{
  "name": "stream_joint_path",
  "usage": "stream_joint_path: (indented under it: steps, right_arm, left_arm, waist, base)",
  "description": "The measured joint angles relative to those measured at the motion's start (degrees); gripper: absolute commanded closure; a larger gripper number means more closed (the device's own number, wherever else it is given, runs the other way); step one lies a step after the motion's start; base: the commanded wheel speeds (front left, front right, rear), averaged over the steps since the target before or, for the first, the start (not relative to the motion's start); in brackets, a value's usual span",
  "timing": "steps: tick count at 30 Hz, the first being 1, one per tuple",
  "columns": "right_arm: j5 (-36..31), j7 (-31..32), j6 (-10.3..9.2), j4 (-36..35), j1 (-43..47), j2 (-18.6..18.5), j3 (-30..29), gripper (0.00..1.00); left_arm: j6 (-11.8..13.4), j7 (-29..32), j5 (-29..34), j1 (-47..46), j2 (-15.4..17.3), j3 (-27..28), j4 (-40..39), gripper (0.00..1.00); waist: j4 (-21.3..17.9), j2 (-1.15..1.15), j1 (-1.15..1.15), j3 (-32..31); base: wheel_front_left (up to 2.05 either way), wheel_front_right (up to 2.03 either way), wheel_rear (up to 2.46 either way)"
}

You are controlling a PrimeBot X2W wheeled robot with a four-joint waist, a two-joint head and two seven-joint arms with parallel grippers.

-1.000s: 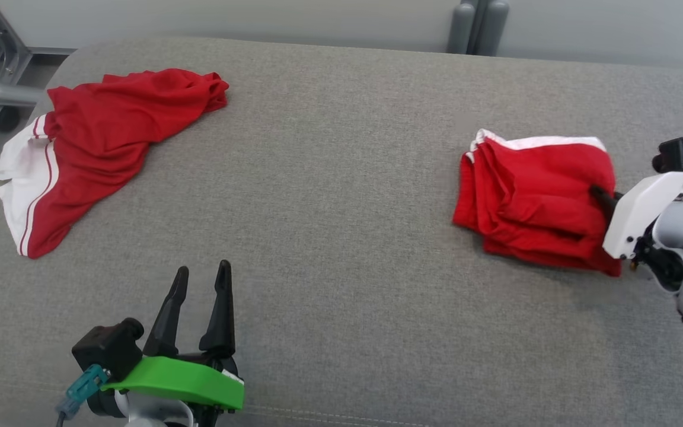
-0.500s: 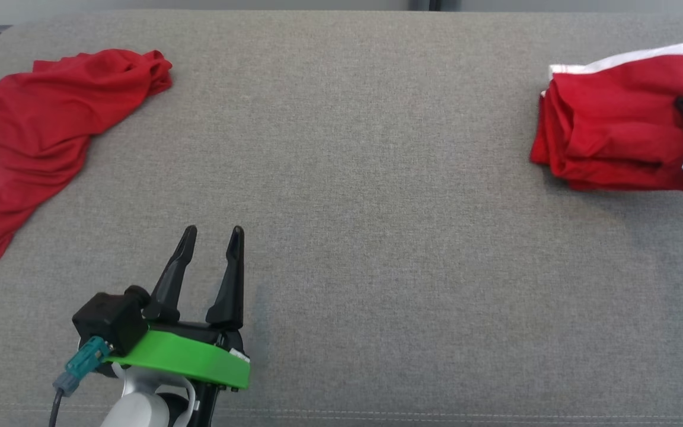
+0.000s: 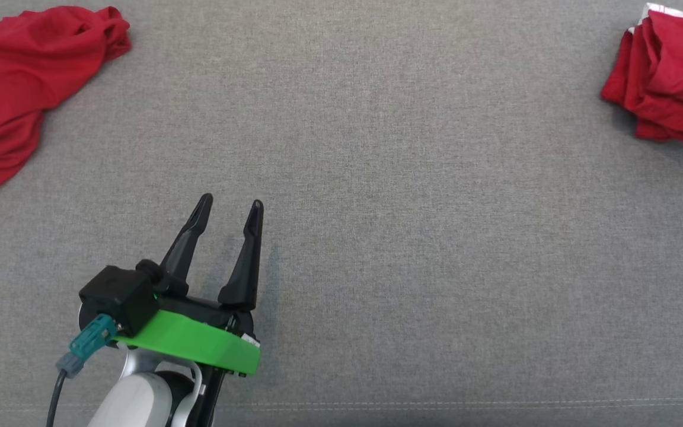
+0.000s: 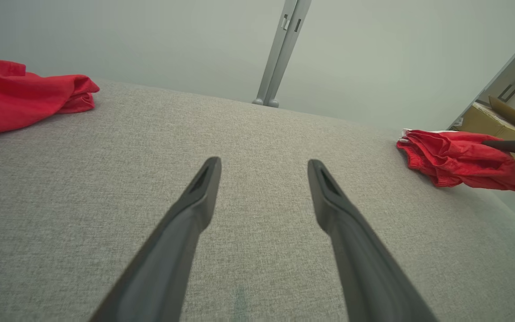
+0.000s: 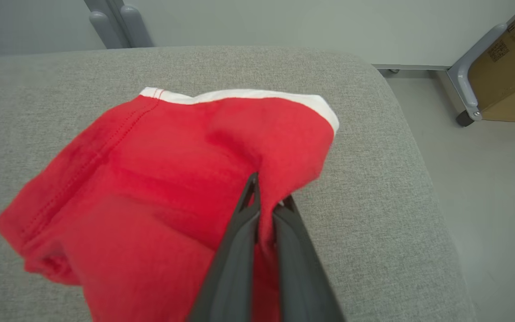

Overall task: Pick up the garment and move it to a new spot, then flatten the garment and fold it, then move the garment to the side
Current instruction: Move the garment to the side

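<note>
The folded red garment [image 3: 673, 77] with a white waistband lies at the far right of the grey cushion [image 3: 377, 178]. In the right wrist view my right gripper [image 5: 268, 197] is shut on a pinch of the garment [image 5: 172, 179] at its near right edge. The left wrist view shows the same garment [image 4: 458, 163] with a dark finger of the right gripper [image 4: 508, 145] lying on it. My left gripper [image 3: 230, 203] stands open over bare cushion at the lower left, nothing between its fingers [image 4: 264, 163].
A second red garment [image 3: 15, 77] lies crumpled at the cushion's far left [image 4: 20, 94]. The cushion's rounded right edge [image 5: 418, 179] drops to the floor, where a cardboard box [image 5: 508, 76] stands. A grey post [image 4: 280, 49] rises behind the cushion.
The head camera has tipped down and closer, so both garments have slid toward the picture's upper corners and the right arm has left the frame. The left gripper stays open.
</note>
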Motion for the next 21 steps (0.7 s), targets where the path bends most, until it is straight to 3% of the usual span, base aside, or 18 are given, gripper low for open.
stream_joint_path:
  steps: [5, 12, 18, 20, 21]
  right_arm:
    - [-3.71, 0.4, -0.58, 0.79, -1.17, -1.15, 2.36, 1.0]
    - [-9.6, -2.21, -3.09, 0.86, -4.65, -2.96, 5.23, 1.0]
    - [-10.56, -3.38, -4.45, 2.69, -4.61, -2.2, 6.28, 0.98]
    - [-10.53, -3.82, -4.87, 3.31, -4.57, -2.1, 6.08, 0.05]
    - [-10.5, -4.05, -5.03, 3.56, -4.51, -1.97, 5.88, 0.0]
  left_arm:
    - [0.0, 1.22, 0.44, -0.03, 0.18, -0.1, -0.25, 0.0]
    - [0.0, 2.59, 0.93, -0.52, 0.27, -0.13, -1.45, 0.0]
    - [0.0, 3.01, 1.18, -0.97, 0.29, 0.04, -1.63, 0.0]
    - [0.0, 3.45, 1.37, -0.97, 0.29, 0.14, -1.86, 0.0]
    - [0.0, 3.48, 1.37, -0.97, 0.29, 0.2, -1.96, 0.0]
  waist:
    - [0.22, 0.0, 0.0, 1.7]
    - [1.06, 0.0, 0.0, 3.36]
    - [1.6, 0.0, 0.0, 4.25]
    - [1.59, 0.0, 0.0, 4.45]
    - [1.58, 0.0, 0.0, 4.54]
  base:
    - [0.0, 0.0, 0.0]
    - [0.0, 0.0, 0.0]
    - [0.0, 0.0, 0.0]
    - [0.0, 0.0, 0.0]
    - [0.0, 0.0, 0.0]
